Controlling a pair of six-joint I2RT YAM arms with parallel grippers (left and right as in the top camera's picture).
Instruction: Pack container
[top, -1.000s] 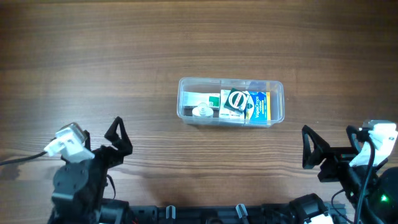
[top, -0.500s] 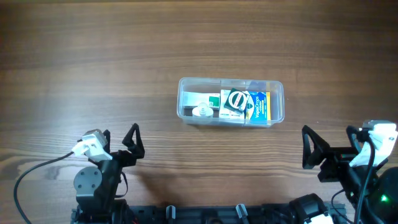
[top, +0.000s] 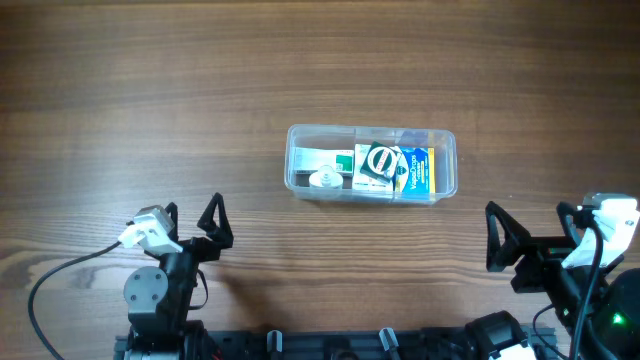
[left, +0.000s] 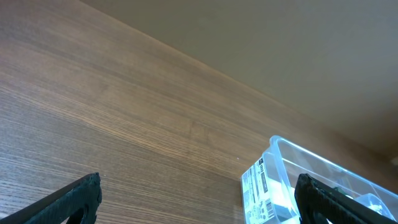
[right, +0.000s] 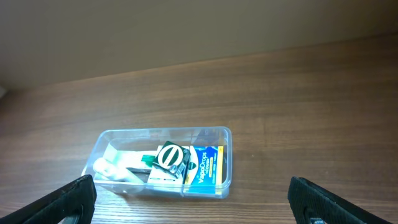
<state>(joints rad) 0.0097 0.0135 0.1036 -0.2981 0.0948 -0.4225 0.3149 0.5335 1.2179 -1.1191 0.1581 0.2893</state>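
1. Clear plastic rectangular tub is sitting at the middle of the brown wooden table, holding small boxes.
2. Left gripper is hovering at the tub's 8 o'clock, well apart, fingers spread, gripping nothing.
3. Right gripper is hovering at the tub's 4 o'clock, well apart, jaws wide, likewise empty.

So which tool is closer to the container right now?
Left. In the overhead view the right tool sits below-right of the container; the left tool sits below-left, much lower down. Both are open.
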